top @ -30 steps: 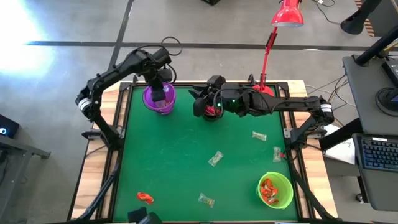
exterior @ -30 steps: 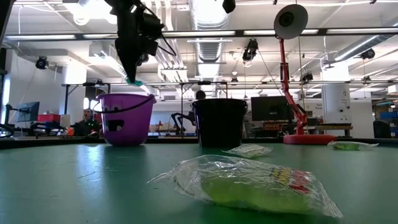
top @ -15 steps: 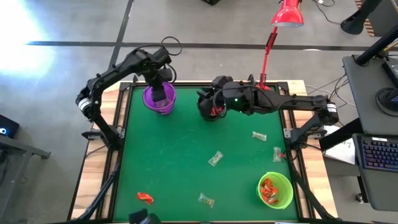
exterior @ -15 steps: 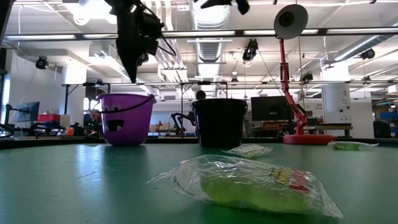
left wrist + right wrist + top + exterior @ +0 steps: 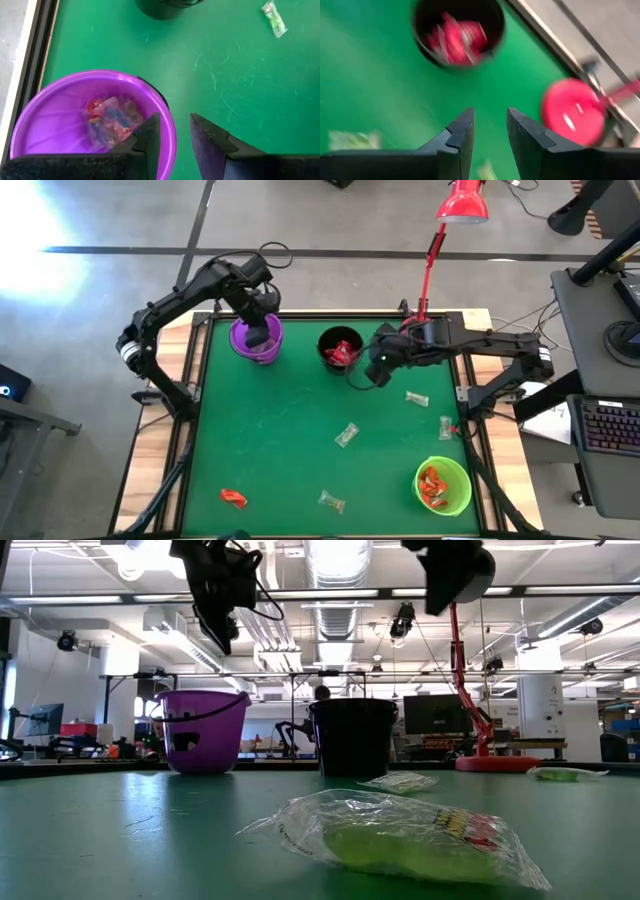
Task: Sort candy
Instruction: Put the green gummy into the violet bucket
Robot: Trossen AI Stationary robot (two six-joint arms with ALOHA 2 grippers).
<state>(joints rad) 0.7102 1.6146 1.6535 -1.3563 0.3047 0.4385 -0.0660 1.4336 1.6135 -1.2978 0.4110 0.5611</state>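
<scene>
My left gripper (image 5: 262, 322) hangs open and empty above the purple cup (image 5: 256, 340); in the left wrist view its fingers (image 5: 175, 135) stand over the cup's rim, and wrapped candy (image 5: 107, 120) lies inside. My right gripper (image 5: 372, 370) is open and empty, just right of the black cup (image 5: 340, 350), which holds red candy (image 5: 457, 37). Loose pale candies (image 5: 417, 397) (image 5: 346, 434) (image 5: 446, 426) (image 5: 331, 501) and a red one (image 5: 233, 498) lie on the green mat. The green cup (image 5: 443, 485) holds orange-red candy.
A red lamp stands on its base (image 5: 420, 320) at the far edge, behind the right arm, and its base also shows in the right wrist view (image 5: 572, 117). In the low view a pale green candy (image 5: 400, 835) lies close to the camera. Bare mat (image 5: 270, 430) spreads across the middle and left.
My right gripper has drawn away from above the black cup, toward the table's right and near side. The pale candy at my left gripper's fingertips a second ago is gone from them; that gripper has risen a little over the purple cup.
</scene>
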